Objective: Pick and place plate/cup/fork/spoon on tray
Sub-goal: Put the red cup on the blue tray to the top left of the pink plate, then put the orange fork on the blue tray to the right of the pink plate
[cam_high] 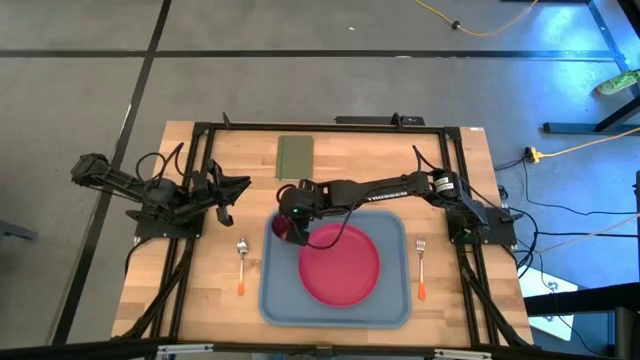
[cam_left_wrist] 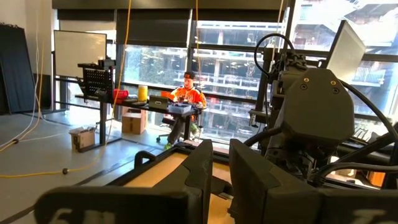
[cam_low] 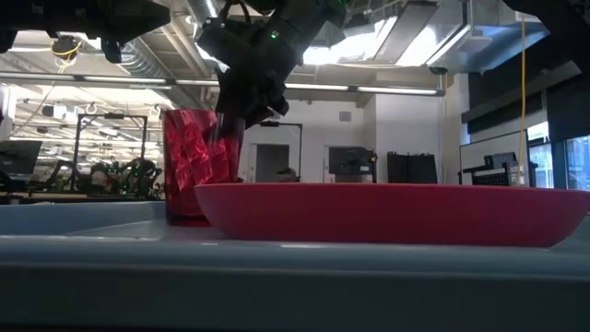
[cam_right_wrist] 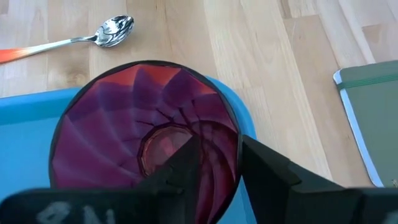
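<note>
The dark red cup (cam_high: pixel 284 228) stands upright on its base in the far left corner of the light-blue tray (cam_high: pixel 392 300), beside the pink-red plate (cam_high: pixel 340 266), which lies flat on the tray. My right gripper (cam_high: pixel 293 216) is above the cup, part open around its rim. The spoon (cam_high: pixel 242 262) lies on the table left of the tray. The fork (cam_high: pixel 421 266) lies on the table right of it. My left gripper (cam_high: pixel 236 190) waits shut and empty at the table's left, over the wood. My right gripper (cam_right_wrist: pixel 221 155) is not gripping the cup's wall at the rim (cam_right_wrist: pixel 237 134). One finger (cam_right_wrist: pixel 186 163) is inside the cup and the other (cam_right_wrist: pixel 268 169) is outside. The fingers come from above, pointing down. The cup is upright with its base (cam_low: pixel 189 219) on the tray.
An olive-green pad (cam_high: pixel 295 155) lies on the table beyond the tray. A black frame (cam_high: pixel 330 128) runs along the table's far and side edges. Bare wood shows between the tray and the spoon.
</note>
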Controlling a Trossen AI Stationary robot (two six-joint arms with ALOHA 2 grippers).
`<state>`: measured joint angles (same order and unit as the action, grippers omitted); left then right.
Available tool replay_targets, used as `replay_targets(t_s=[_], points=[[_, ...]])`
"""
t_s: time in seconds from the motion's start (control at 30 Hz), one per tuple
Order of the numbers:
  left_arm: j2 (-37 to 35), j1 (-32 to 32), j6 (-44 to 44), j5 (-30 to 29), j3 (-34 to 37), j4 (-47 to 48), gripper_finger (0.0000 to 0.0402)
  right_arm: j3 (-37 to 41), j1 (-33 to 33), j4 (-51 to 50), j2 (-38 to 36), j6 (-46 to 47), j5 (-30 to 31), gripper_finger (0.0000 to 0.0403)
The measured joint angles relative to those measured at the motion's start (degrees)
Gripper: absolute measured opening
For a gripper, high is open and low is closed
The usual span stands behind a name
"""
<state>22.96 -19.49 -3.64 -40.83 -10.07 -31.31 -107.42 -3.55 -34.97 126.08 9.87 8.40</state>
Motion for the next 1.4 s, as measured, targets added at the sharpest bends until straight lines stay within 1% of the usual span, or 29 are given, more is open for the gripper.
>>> replay_targets(t_s=[0.17,0.33,0.57,0.7,0.8,0.87,0.93,1.03,1.13,1.2,1.27,1.33,1.4], points=[[0.0,0.0,0.0,0.0,0.0,0.0,0.0047,-0.2,0.0,-0.1,0.0,-0.1,1.1,0.0113],[0.0,0.0,0.0,0.0,0.0,0.0,0.0047,-1.7,0.0,-0.3,-0.1,-1.3,2.7,0.0113],[0.0,0.0,0.0,0.0,0.0,0.0,0.0047,-4.4,0.0,-0.4,-0.2,-3.0,6.7,0.0113],[0.0,0.0,0.0,0.0,0.0,0.0,0.0047,-6.5,-0.1,-1.2,-0.2,-4.2,7.6,0.0113],[0.0,0.0,0.0,0.0,0.0,0.0,0.0047,-10.2,-0.1,-8.5,-0.2,-3.6,9.3,0.0113],[0.0,0.0,0.0,0.0,0.0,0.0,0.0047,-12.9,-0.1,-15.8,-0.3,-1.3,10.3,0.0113],[0.0,0.0,0.0,0.0,0.0,0.0,0.0047,-14.8,0.0,-24.4,-0.4,1.8,12.8,0.0113],[0.0,0.0,0.0,0.0,0.0,0.0,0.0047,-15.5,-0.4,-36.4,-0.4,8.7,16.8,0.0113],[0.0,0.0,0.0,0.0,0.0,0.0,0.0047,-14.6,-2.2,-44.6,-0.6,15.0,21.0,0.0113],[0.0,0.0,0.0,0.0,0.0,0.0,0.0047,-12.9,-3.9,-47.3,-1.5,17.0,22.8,0.0113],[0.0,0.0,0.0,0.0,0.0,0.0,0.0047,-10.1,-5.8,-47.3,-3.4,17.4,25.8,0.0113],[0.0,0.0,0.0,0.0,0.0,0.0,0.0047,-6.0,-7.6,-46.1,-6.3,17.7,29.3,0.0111],[0.0,0.0,0.0,0.0,0.0,0.0,0.0047,-0.4,-8.9,-42.7,-10.0,18.4,31.5,0.0105]])
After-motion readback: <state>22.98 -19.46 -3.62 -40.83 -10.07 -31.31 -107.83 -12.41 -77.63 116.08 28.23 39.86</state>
